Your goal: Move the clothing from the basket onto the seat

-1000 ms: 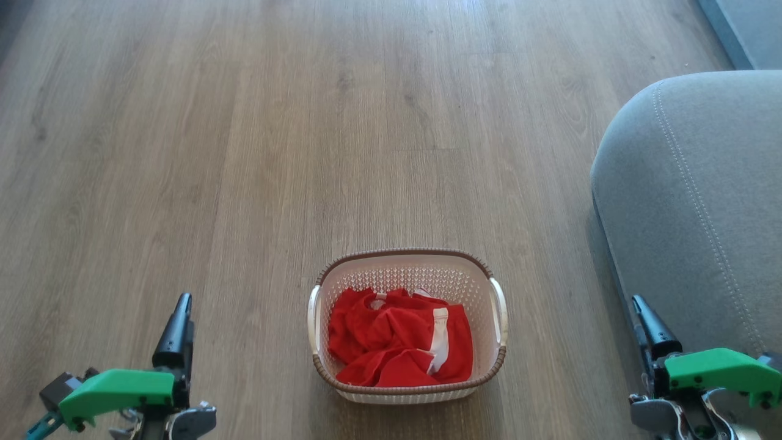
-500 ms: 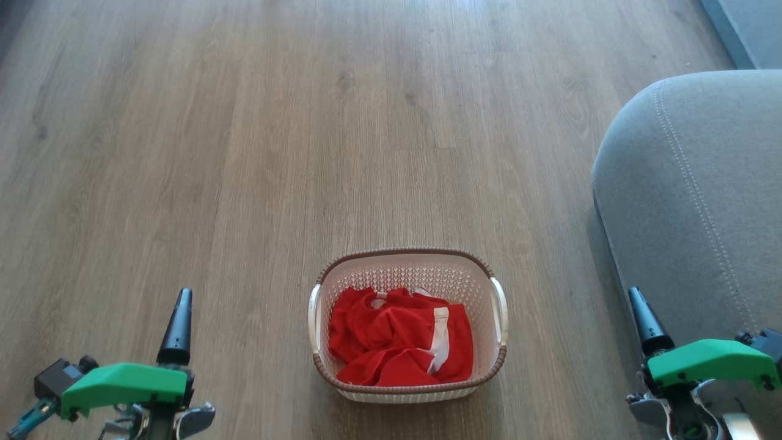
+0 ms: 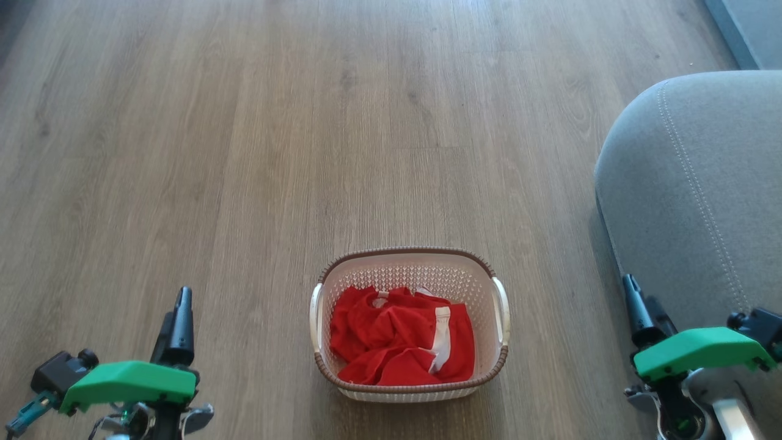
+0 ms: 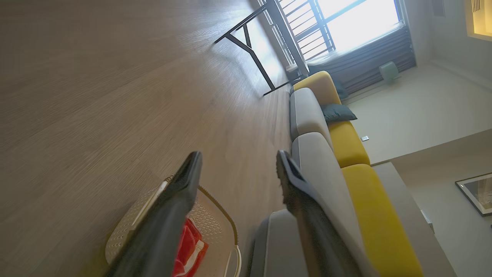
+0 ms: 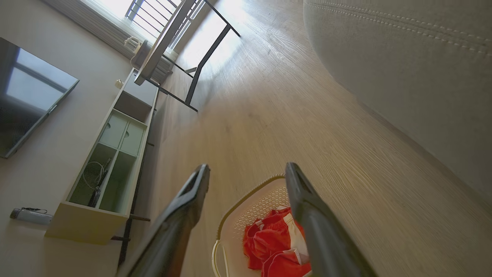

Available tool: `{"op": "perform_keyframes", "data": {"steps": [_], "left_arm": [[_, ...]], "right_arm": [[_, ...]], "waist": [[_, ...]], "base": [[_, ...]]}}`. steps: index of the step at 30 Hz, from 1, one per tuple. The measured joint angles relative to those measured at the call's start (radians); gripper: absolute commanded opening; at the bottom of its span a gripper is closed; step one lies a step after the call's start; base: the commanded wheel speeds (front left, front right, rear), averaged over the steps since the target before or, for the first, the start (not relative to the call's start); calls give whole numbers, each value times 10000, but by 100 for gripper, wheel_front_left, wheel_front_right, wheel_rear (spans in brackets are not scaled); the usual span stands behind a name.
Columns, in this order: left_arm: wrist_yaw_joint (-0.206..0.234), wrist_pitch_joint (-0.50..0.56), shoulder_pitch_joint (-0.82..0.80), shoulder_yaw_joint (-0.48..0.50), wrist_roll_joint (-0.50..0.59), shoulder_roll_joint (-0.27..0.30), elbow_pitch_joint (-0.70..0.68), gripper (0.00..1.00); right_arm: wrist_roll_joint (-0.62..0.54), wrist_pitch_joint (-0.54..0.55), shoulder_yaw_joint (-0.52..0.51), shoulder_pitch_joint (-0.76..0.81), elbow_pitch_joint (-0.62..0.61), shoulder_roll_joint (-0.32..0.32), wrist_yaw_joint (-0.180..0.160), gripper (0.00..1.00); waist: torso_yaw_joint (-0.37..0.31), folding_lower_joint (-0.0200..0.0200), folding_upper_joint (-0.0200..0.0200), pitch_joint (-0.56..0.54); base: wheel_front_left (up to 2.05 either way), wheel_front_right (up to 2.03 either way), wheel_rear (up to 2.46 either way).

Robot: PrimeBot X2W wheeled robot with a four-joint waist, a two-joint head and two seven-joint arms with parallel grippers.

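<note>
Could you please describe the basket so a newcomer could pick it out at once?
Find the large grey seat on the right of the head view; on the wooden floor to its left stands a small cream basket. Its perforated sides, brown rim and the red clothing heaped inside set it apart.
</note>
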Motion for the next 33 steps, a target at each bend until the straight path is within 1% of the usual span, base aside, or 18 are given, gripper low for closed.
{"op": "perform_keyframes", "data": {"steps": [7, 13, 16, 27, 30, 33], "left_arm": [[0, -194, 0, -4, 746, 0, -33, 100], [-4, -359, 0, -12, 1436, 0, -50, 100], [-4, -443, 0, -21, 1762, 2, -67, 100], [-8, -717, 1, -36, 2807, 10, -151, 100], [-8, -872, 1, -44, 3229, 12, -169, 100], [-8, -957, 1, -48, 3534, 13, -197, 100]], "right_arm": [[-761, -190, 245, -38, -79, -102, 0, 100], [-1429, -336, 485, -50, -138, -318, 0, 100], [-1670, -460, 757, -54, -165, -414, 0, 100], [-2173, -732, 1517, -152, -495, -1099, 0, 100], [-2474, -836, 1647, -237, -562, -1321, 0, 100], [-2767, -918, 1703, -236, -562, -1350, 0, 100]], "waist": [[25, 0, 0, -9], [45, 0, 0, -23], [49, 0, 0, -32], [45, 0, 0, -19], [36, 0, 0, 12], [21, 0, 0, 51]], "base": [[0, 0, 0], [0, 0, 0], [0, 0, 0], [0, 0, 0], [0, 0, 0], [0, 0, 0]]}}
